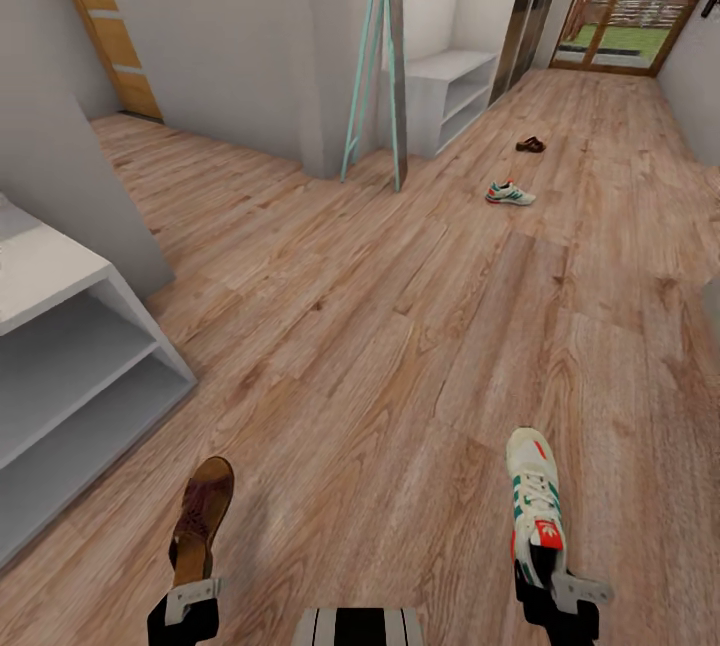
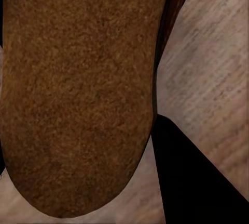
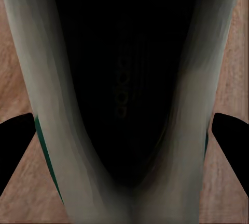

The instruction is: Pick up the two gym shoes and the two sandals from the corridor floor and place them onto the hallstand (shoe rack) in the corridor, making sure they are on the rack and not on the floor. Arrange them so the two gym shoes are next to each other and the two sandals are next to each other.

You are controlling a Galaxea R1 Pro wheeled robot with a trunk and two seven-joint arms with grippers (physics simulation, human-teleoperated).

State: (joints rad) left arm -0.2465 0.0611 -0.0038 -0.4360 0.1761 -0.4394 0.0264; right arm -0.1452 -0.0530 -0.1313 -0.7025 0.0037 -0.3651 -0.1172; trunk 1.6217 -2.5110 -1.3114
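The left gripper is closed around a brown sandal, and the right gripper grips a gym shoe above the corridor floor.

A broad stretch of light brown wood-grain plank floor lies open ahead, from the near edge to the far doorway. At the left, a pale-grey shelf unit with two long slots juts into the way. Further off, a teal-legged panel stands by a white wall corner, with a low white two-shelf bench just beyond. A white-and-green sneaker and a small brown sandal dot the far floor.
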